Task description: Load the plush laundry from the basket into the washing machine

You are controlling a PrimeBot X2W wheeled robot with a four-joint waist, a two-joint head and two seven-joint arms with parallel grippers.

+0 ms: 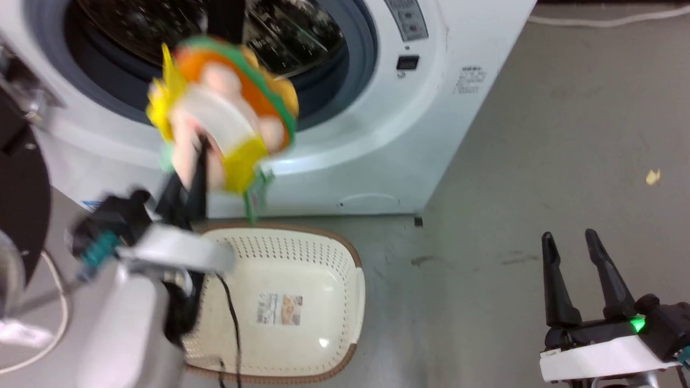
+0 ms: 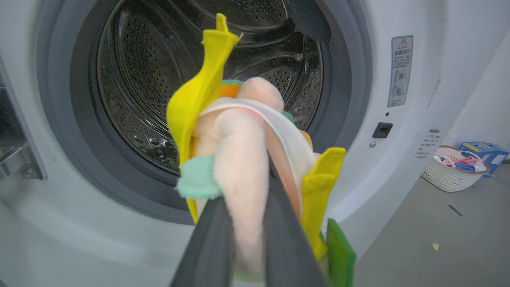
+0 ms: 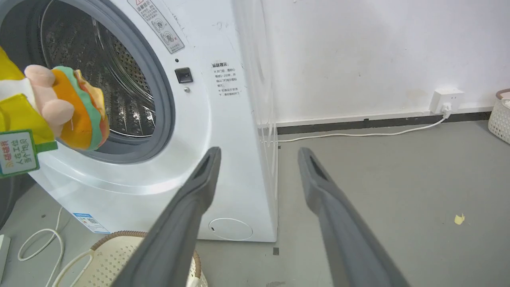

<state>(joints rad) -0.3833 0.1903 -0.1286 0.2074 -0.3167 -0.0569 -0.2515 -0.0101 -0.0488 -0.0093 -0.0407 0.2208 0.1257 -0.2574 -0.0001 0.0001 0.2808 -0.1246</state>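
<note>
the doll [image 1: 223,116] is up in the air right in front of the washer [image 1: 377,134], level with the round opening and not inside it yet. the left fingers [image 2: 209,247] are clamped on it: the left wrist view has the pale pink fuzzy part squeezed between the two of them, with yellow flaps sticking out on both sides and a green bit low on the right. behind it that view looks straight into the shiny holed drum [image 2: 139,79].

the head view is blurry, but it gives what the wrist can't: the basket [image 1: 302,258] sits on the floor [image 1: 512,161] just below the doll, touching or nearly touching the washer front, with a label [image 1: 279,309] on its bottom. the right fingers [image 1: 555,285] are low on the right, well apart from all that, spread wide with nothing between them.

the right wrist view catches the doll side on, orange and green layers facing the opening, and its hang tag [image 3: 16,153] dangling underneath. it also shows a wall socket [image 3: 446,99] with a white cable. the left wrist view has another basket of clothes [image 2: 450,175] beside a blue box [image 2: 484,151].
</note>
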